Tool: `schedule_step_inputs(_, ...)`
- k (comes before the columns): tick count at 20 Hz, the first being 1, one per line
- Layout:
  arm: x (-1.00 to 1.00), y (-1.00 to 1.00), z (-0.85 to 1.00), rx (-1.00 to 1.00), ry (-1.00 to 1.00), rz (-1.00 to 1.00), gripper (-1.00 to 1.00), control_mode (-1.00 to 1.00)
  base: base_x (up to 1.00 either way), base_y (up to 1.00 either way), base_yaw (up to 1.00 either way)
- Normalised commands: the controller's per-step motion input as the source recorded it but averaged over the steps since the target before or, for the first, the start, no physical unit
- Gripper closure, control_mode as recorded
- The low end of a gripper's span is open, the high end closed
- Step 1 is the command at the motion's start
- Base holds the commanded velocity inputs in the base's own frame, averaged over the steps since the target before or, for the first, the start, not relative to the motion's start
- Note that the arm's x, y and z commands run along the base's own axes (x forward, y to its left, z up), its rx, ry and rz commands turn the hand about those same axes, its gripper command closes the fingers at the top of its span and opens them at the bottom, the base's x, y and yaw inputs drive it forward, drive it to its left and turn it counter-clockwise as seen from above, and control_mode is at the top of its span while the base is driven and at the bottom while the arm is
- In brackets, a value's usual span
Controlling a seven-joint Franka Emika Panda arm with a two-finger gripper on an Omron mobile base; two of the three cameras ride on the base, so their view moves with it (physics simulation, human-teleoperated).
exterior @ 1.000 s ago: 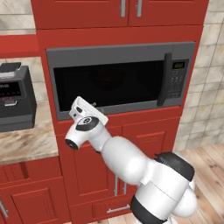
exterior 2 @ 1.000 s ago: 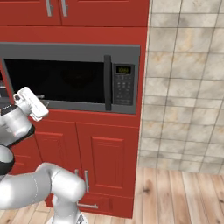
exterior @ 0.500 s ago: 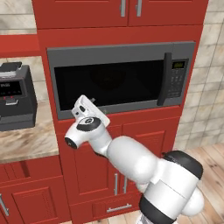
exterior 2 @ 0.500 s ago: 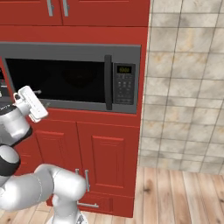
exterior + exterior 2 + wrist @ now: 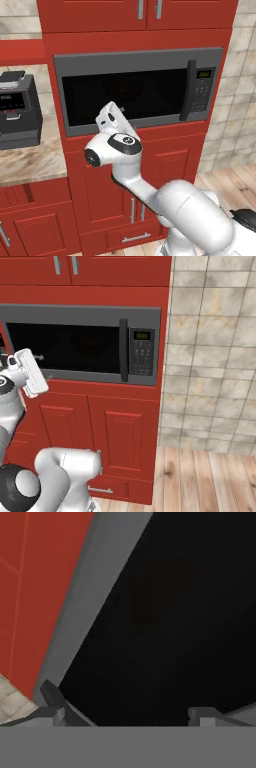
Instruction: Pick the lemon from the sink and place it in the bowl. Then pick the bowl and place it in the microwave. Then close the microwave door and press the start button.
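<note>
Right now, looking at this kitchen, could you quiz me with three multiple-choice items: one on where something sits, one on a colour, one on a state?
1. Where is the keypad panel on the microwave?
A. at its right end
B. at its left end
C. under the window

2. What colour are the cabinets around the microwave?
A. white
B. red
C. blue

3. How does the microwave door stand?
A. swung wide open
B. taken off
C. closed

Answers:
1. A: in both base views the panel with its green display sits right of the black bar handle.
2. B: the doors above and below are red.
3. C: the door lies flush in the grey frame, with the gripper facing its dark glass.
</note>
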Motion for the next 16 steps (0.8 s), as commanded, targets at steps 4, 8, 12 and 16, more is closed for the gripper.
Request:
schedule_step_inputs(4,-0.12,-0.93,0.64,0.18,0.32,0.00,-1.00,-1.00,0.00,0.00,0.00)
schedule_step_inputs(8,0.00,-1.00,0.19,0.27,0.42,0.00,-1.00,-1.00,0.00,0.00,0.00)
schedule_step_inputs(12,0.00,-1.00,-0.03,0.34,0.34,0.04,-1.00,-1.00,0.00,0.00,0.00)
schedule_step_inputs(16,0.00,-1.00,-0.24,0.41,0.10,0.14,-1.00,-1.00,0.00,0.00,0.00)
